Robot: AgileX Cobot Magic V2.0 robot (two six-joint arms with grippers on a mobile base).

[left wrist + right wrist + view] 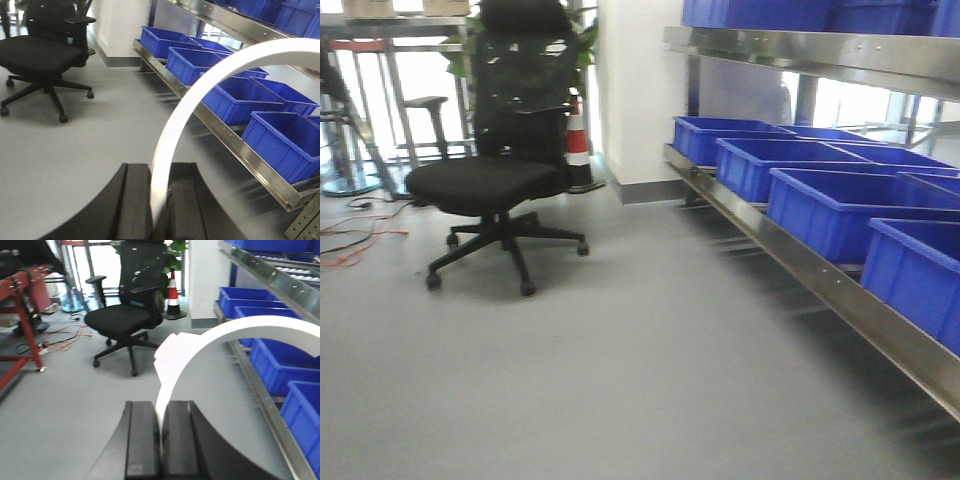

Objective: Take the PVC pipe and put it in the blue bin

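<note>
Office chair point(495, 175) at left, striped cone point(578, 140) behind it, blue bins point(820, 205) lined up on the steel rack point(800, 265) at right. My left pincer point(159, 200) is clenched on a curved white pipe point(200, 85) that arcs up beside the rack, outside the bins. My right pincer point(161, 435) is likewise clamped on a white pipe arc. One pipe or two: can't tell.

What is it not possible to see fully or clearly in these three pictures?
1. Left wrist view: the right edge cuts off the PVC pipe; the left gripper hides its lower end.
2. Right wrist view: the pipe in the right gripper also leaves the right edge; whether both grippers hold one piece cannot be told.
3. Front view: blurred; the office chair hides part of the traffic cone; the nearest blue bin is cut off.
</note>
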